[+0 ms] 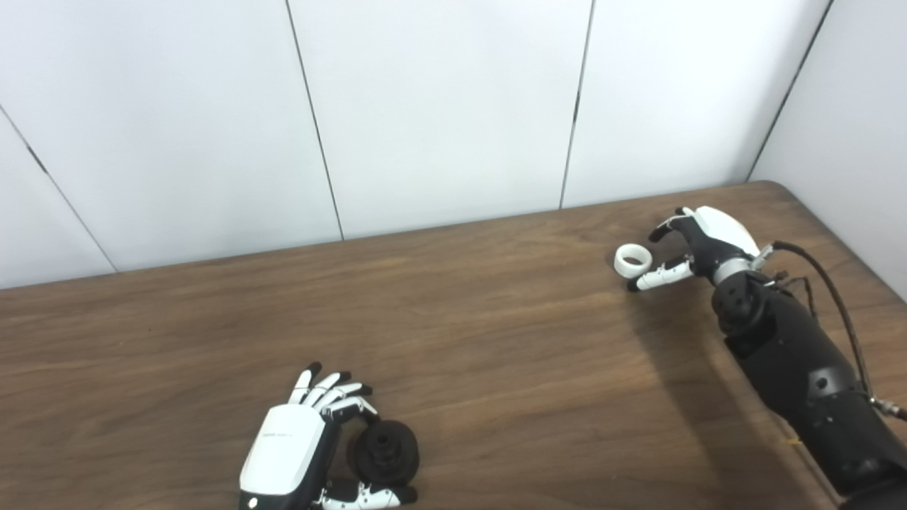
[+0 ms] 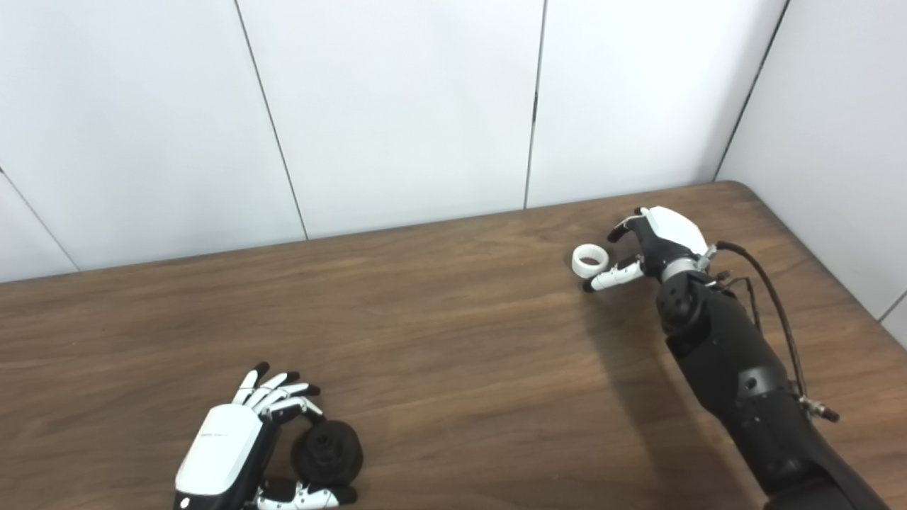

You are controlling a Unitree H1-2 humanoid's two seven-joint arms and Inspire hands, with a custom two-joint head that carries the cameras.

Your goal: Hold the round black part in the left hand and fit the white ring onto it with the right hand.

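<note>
While right hand [image 1: 698, 244] fingers flank white ring [image 1: 633, 259] | contact seemingly none

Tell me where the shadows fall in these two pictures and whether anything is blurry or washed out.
Left eye view: the right hand and its arm cast a soft shadow leftward on the table; the black part is so dark that detail is lost. Right eye view: same shadow, the white ring slightly soft, no strong glare.

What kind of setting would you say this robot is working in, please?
Probably a lab or test cell rather than a home: a bare wood-grain table set against plain white wall panels, with only a round black part and a white ring laid out.
</note>
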